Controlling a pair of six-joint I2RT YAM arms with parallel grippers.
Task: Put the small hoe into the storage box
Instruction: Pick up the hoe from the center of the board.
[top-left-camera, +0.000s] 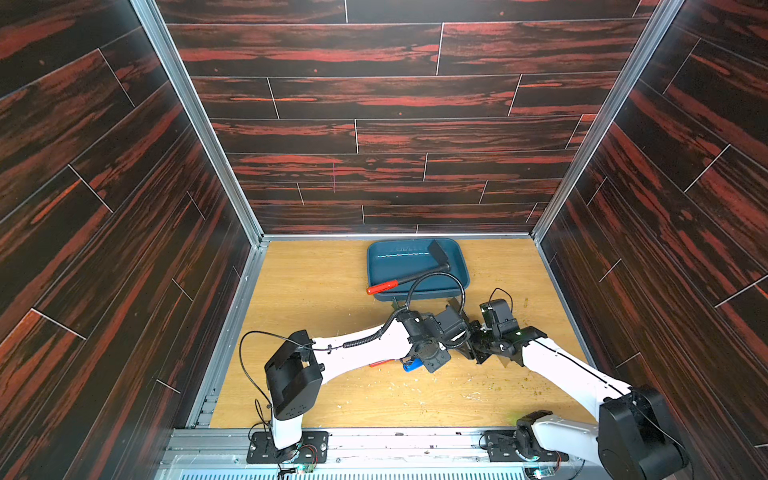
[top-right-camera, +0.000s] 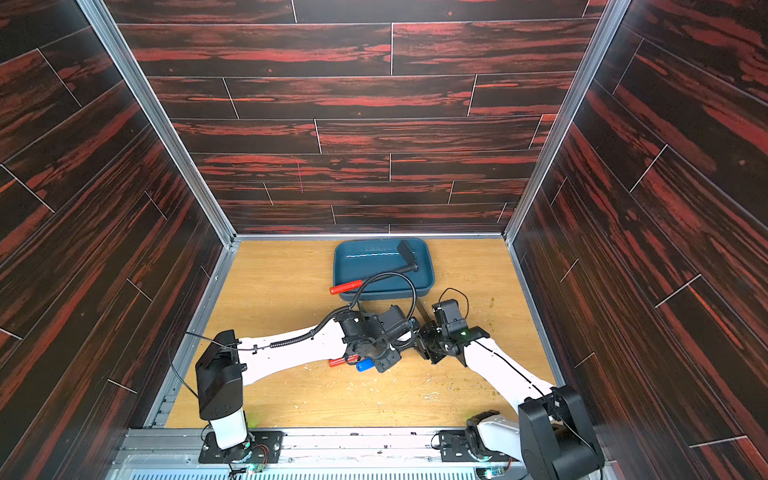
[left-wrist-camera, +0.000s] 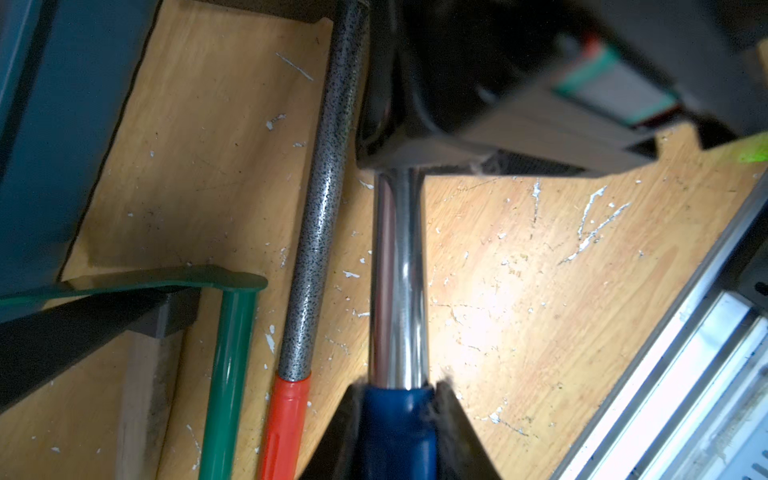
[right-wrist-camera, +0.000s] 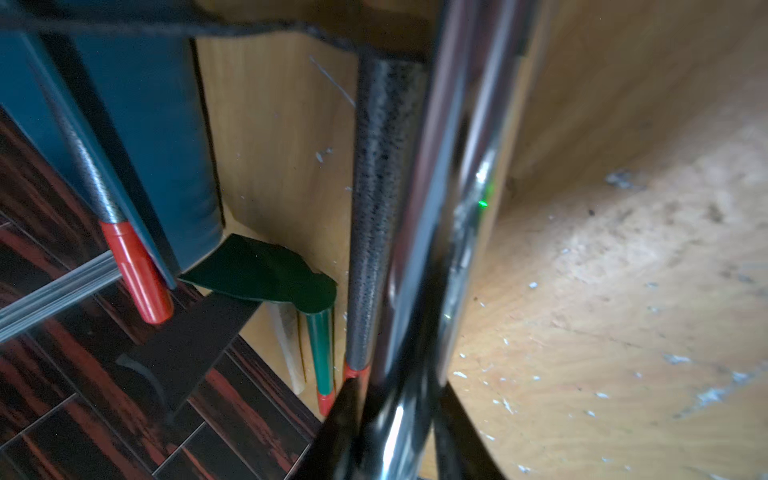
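left wrist view: the small hoe (left-wrist-camera: 399, 270), with a chrome shaft and a blue grip, runs straight out from the left end effector (left-wrist-camera: 399, 390), which is clenched on the blue grip. in the right wrist view the right end effector (right-wrist-camera: 397, 399) is clamped on the same shaft. the storage box (top-left-camera: 395, 266) stands at the back of the desk (top-left-camera: 332, 291), just beyond both end effectors and apart from the small hoe. a red-handled hoe (top-left-camera: 382, 286) lies in it.

Teal-blue storage box (top-left-camera: 386, 262), speckled grey shaft (left-wrist-camera: 320, 208), orange-red grip (left-wrist-camera: 284, 424), chrome shaft (left-wrist-camera: 399, 270), blue grip (left-wrist-camera: 397, 432).
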